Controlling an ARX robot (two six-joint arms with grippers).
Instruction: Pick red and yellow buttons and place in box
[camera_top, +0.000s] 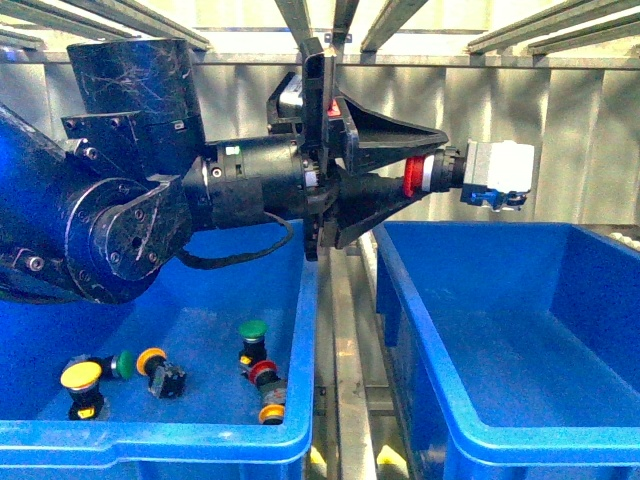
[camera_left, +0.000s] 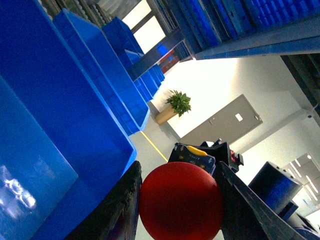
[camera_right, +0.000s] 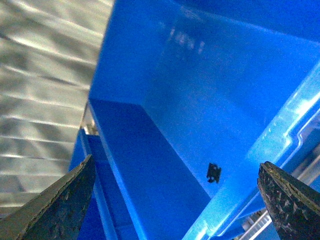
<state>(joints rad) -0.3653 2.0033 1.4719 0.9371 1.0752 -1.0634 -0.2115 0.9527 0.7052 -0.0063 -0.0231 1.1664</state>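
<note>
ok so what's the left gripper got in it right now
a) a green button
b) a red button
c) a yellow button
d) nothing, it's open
b: the left gripper is shut on a red button, and in the left wrist view the domed red cap sits pinched between its jaws.

The left arm (camera_top: 130, 210) is shiny black, with fat round joints and rings of small screws. A black cable (camera_top: 235, 264) hangs under it. The left gripper (camera_top: 420, 168) is black with pointed tips. The right gripper (camera_right: 176, 165) has dark, rough fingers (camera_right: 60, 205).
</note>
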